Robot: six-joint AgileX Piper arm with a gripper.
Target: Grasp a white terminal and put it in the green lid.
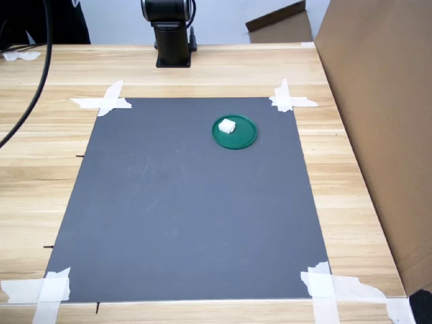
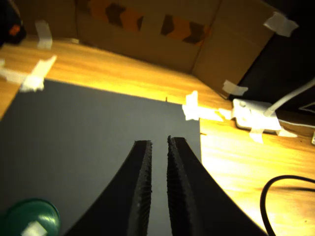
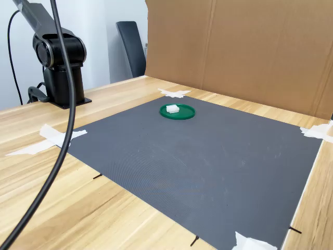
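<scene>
White terminal (image 1: 226, 125) sitting inside green lid (image 1: 235, 131) in both exterior views, off-centre toward first exterior view's left. Placement judged complete. End effector (image 2: 158, 189) clenched, nothing between pads, hanging near robot's base, off dark mat (image 1: 182, 202) on desk (image 1: 40, 135). Advice: be keeping clear of lid, avoiding knocking rim.

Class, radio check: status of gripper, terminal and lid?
Gripper nearly shut, empty, raised near the robot's base. White terminal sits inside green lid. Nothing in the way.
</scene>
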